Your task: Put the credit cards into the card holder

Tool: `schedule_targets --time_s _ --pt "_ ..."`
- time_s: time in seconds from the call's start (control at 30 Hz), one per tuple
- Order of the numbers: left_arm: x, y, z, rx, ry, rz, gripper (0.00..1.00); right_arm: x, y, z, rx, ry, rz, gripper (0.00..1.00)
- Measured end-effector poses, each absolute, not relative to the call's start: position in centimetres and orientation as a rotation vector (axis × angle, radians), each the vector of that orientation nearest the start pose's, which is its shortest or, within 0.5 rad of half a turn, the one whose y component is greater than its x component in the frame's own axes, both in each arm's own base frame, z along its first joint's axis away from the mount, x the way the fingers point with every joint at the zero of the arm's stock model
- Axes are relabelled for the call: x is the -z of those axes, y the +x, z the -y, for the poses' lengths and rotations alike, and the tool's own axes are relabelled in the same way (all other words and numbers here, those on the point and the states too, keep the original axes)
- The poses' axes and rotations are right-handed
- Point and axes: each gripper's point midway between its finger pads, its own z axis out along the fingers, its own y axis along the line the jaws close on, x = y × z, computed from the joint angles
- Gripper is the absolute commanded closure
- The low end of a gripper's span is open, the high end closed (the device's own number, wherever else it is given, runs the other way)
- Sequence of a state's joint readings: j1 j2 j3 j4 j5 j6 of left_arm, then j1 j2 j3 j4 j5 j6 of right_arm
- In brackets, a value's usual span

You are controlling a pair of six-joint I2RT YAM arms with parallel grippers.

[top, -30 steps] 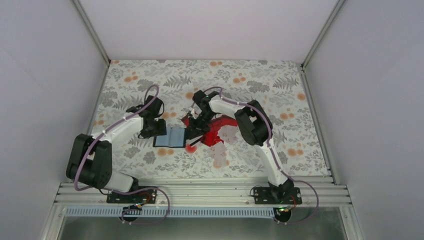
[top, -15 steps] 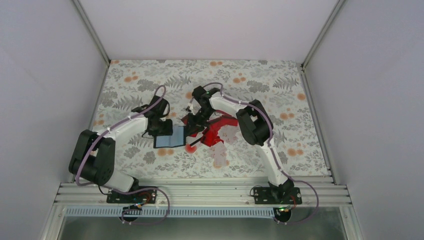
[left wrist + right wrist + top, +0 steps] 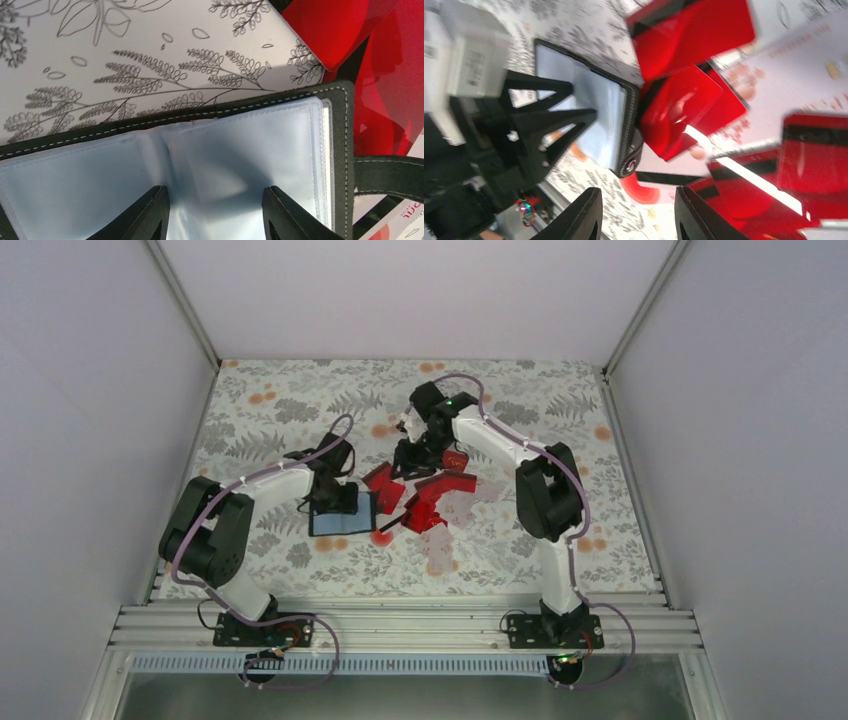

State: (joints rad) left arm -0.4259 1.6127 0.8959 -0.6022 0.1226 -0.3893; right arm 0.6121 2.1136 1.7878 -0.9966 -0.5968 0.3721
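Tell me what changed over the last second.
The right hand pulled back from the credit cards toward the far side, open and empty. The left hand slid right, over the card holder, open. The card holder and cards lie where they were.

credit cards [image 3: 440,486] right of card holder [image 3: 350,519], maybe touching

We see red cards [image 3: 440,485] with black stripes, a black holder [image 3: 345,521] lined pale blue, and a white cloth [image 3: 560,410] with grey leaves and orange dots.
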Motion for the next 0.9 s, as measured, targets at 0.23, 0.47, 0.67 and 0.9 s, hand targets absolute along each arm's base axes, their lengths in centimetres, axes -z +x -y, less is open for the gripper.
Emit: schedule_targets --time_s 0.23,0.47,0.67,0.9 --pt "-2.3 28.6 15.4 0.279 0.112 -2.949 0.36 -7.3 30.2 -30.4 -0.745 -0.425 -3.125 0.50" --pt "-3.4 28.8 15.6 0.261 0.127 -2.940 0.31 -5.5 28.7 -26.1 -0.454 -0.339 -3.172 0.27" --pt "-5.3 29.9 16.1 0.279 0.133 -2.888 0.31 -5.9 30.4 -23.6 -0.226 -0.147 -3.120 0.01" --pt "-6.3 30.2 16.3 0.289 0.158 -2.859 0.31 -7.3 33.4 -21.9 -0.142 0.147 -3.018 0.01"
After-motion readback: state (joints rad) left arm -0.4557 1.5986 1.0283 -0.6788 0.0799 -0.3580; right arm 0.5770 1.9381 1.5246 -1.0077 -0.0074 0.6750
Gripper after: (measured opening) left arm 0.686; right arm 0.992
